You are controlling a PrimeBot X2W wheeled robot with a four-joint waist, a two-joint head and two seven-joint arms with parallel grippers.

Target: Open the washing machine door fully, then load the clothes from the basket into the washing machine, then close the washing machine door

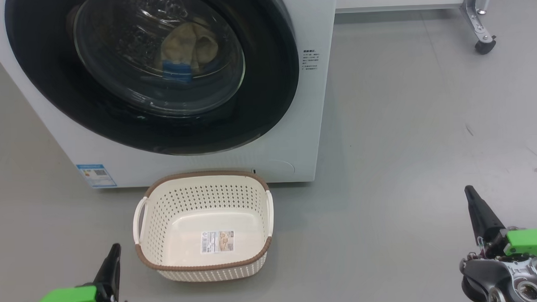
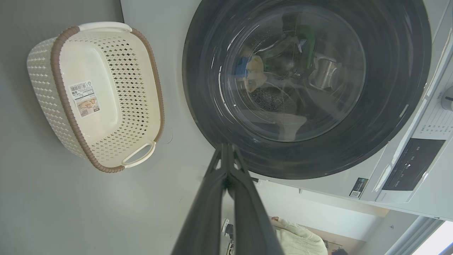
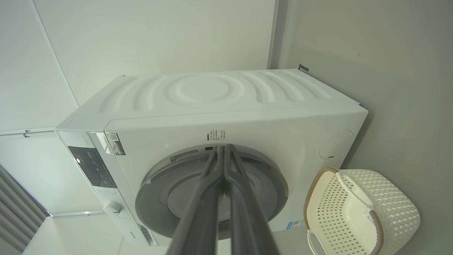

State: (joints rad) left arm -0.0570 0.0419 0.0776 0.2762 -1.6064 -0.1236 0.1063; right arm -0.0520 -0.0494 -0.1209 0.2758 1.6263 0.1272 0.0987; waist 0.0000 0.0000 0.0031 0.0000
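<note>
Washing machine door (image 1: 273, 92): closed, ahead of both grippers. Rigid, glossy, likely slippery; best hooked at rim edge.
Clothes (image 1: 192, 48): behind glass. Soft, light.
Basket (image 1: 205, 266): empty, nearer left gripper (image 1: 115, 249).
Left gripper, right gripper (image 1: 470, 192): fingers pressed together, holding nothing.

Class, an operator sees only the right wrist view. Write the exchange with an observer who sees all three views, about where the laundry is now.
Operator: Where is the laundry now?
Observer: The pale cream-yellow fabric clothes with a blue patch lie behind the bulging glass of the shut, round, black-rimmed washing machine door.
Operator: So is there anything to load from the floor?
Observer: No. The cream-white perforated plastic basket with the brown rim holds just a paper label on its floor.
</note>
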